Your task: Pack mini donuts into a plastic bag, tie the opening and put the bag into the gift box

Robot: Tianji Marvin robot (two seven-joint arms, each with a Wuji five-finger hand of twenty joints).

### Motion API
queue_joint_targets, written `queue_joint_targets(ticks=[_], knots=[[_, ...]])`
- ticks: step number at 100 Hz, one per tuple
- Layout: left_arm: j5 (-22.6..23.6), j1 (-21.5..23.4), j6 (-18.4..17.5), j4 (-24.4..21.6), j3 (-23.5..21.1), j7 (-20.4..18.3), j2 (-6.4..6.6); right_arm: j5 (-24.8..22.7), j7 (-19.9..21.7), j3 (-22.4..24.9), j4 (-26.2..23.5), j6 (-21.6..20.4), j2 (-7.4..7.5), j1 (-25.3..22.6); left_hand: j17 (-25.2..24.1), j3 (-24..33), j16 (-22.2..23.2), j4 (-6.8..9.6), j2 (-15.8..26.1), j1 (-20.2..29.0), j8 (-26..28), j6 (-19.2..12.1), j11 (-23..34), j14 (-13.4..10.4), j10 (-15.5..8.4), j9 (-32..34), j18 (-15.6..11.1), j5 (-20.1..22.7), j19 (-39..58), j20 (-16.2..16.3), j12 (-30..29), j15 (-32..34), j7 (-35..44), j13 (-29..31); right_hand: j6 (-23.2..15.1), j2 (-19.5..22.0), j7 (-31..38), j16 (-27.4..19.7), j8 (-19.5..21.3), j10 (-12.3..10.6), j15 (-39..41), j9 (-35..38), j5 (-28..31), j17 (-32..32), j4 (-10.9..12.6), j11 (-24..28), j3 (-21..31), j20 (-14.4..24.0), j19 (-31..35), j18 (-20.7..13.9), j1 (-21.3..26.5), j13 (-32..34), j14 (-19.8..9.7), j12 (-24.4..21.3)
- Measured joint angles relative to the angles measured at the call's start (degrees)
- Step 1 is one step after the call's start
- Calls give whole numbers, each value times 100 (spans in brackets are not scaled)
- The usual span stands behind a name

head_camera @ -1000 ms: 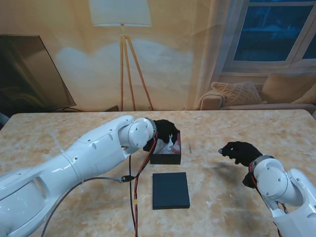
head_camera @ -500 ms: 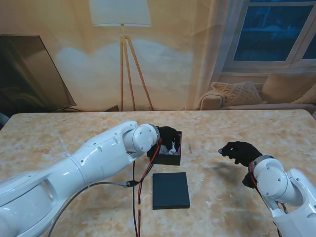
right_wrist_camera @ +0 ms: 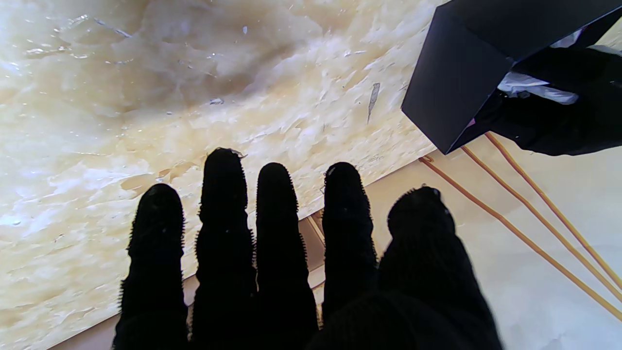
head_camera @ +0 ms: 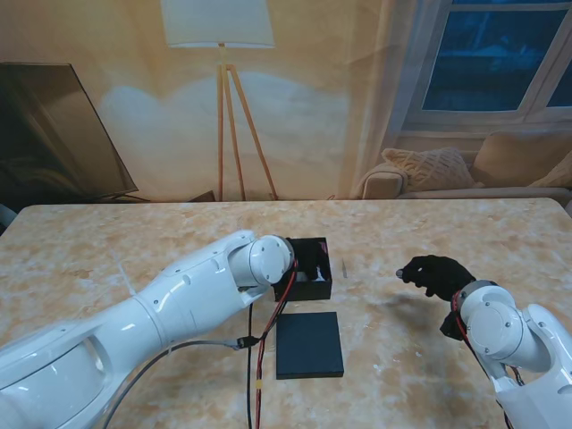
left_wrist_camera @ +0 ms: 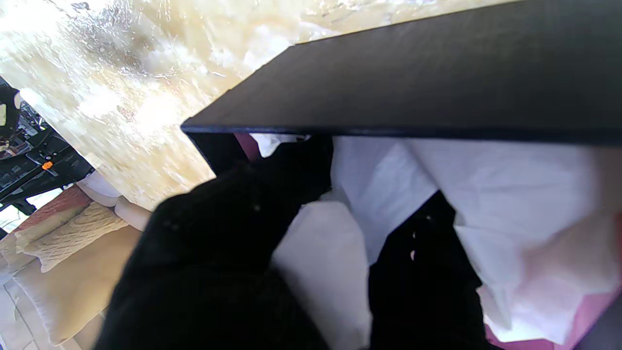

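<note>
- Left hand (left_wrist_camera: 233,262), black-gloved, sunk inside the gift box (head_camera: 308,268); fingers (left_wrist_camera: 423,272) curled into the white plastic bag (left_wrist_camera: 388,180), part open. Hidden in the stand's view behind the white wrist joint.
- Plastic bag bunched in crumpled white folds within the box, pressed against the inner wall, pink lining (left_wrist_camera: 554,325) showing beneath it. Donuts not distinguishable through the folds; tie at the opening not discernible.
- Gift box black, open at the top, sitting on the marble table (head_camera: 107,241) around the middle, just beyond the left wrist.
- Black lid (head_camera: 309,344) lying flat on the table, nearer to me than the box, a narrow strip of tabletop between the two.
- Red and black cables (head_camera: 259,357) trailing from the left wrist across the table beside the lid.
- Right hand (head_camera: 436,273) held above the table, well to the right of the box, empty: four fingers (right_wrist_camera: 223,194) stretched straight and side by side, thumb (right_wrist_camera: 420,214) set apart.
- Right wrist view: corner of the box (right_wrist_camera: 461,73) with the left hand's glove and a scrap of white bag at its mouth.
- Beyond the table: floor lamp (head_camera: 223,54) on a wooden tripod, sofa (head_camera: 500,170) with a knitted cushion under the window.
</note>
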Motion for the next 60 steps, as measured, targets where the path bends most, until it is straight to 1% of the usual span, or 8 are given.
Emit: queue_joint_targets(ticks=[6, 12, 20, 27, 29, 39, 45, 60], knots=[[28, 18, 0, 1, -25, 49, -3, 8, 0, -6, 3, 2, 0, 4, -467, -2, -303, -56, -1, -190, 44, 125, 337, 143, 83, -530, 130, -127, -208, 0, -490, -107, -327, -448, 0, -2, 1, 0, -46, 0, 0, 0, 0, 0, 0, 0, 0, 0, 0, 0, 22, 0, 0, 0], [70, 50, 16, -2, -73, 133, -6, 16, 1, -12, 8, 3, 1, 11, -939, -48, -504, -59, -1, -500, 137, 267, 452, 324, 187, -947, 261, -218, -419, 0, -1003, -336, -782, -918, 0, -4, 9, 0, -51, 0, 0, 0, 0, 0, 0, 0, 0, 0, 0, 0, 23, 0, 0, 0], [184, 94, 21, -37, -121, 225, 10, 22, 17, -19, 10, 3, 2, 21, -1560, 136, -709, -60, 101, -949, 175, 474, 287, 552, 368, -1364, 456, -384, -712, -8, -1265, -621, -1331, -1598, 0, -69, 41, 0, -52, 0, 0, 0, 0, 0, 0, 0, 0, 0, 0, 0, 23, 0, 0, 0], [235, 139, 21, -151, -172, 245, 66, 29, 28, -20, 10, -1, 4, 26, -1932, 309, -851, 163, 250, -1261, 177, 588, 96, 664, 487, -1680, 525, -502, -935, -58, -1363, -764, -1716, -2033, 0, -86, 53, 0, -53, 0, 0, 0, 0, 0, 0, 0, 0, 0, 0, 0, 25, 0, 0, 0], [253, 155, 21, -201, -188, 254, 91, 34, 32, -20, 11, -3, 4, 28, -2008, 310, -883, 213, 305, -1328, 177, 602, 21, 688, 509, -1720, 539, -505, -969, -61, -1376, -769, -1782, -2144, 0, -86, 54, 0, -53, 0, 0, 0, 0, 0, 0, 0, 0, 0, 0, 0, 25, 0, 0, 0], [481, 232, -1, -409, -270, 390, 195, 72, 56, -19, 12, -15, 7, 34, -2201, 311, -969, 213, 312, -1391, 177, 619, -13, 763, 571, -1904, 590, -586, -1154, -120, -1436, -844, -1935, -2336, 0, -87, 57, 0, -55, 0, 0, 1, 0, 0, 0, 0, 0, 0, 0, 0, 28, 0, 0, 0], [632, 306, 1, -561, -381, 472, 260, 117, 75, -18, 13, -17, 9, 39, -2349, 311, -1019, 215, 313, -1461, 178, 656, -231, 772, 607, -2044, 606, -718, -1283, -156, -1513, -907, -2007, -2572, 0, -87, 57, 0, -57, 0, 0, 1, 0, 1, 0, 0, 0, 0, 0, 0, 29, 0, -2, 0], [935, 430, -9, -1033, -552, 535, 492, 165, 124, -18, 15, -19, 14, 54, -2654, 301, -1235, 217, 446, -1675, 182, 626, -511, 829, 667, -2302, 688, -886, -1558, -220, -1686, -1225, -2231, -2938, 0, -87, 58, 0, -111, 0, 0, 1, 0, 3, 0, 0, 0, 0, 0, 0, 30, 0, -2, -1]])
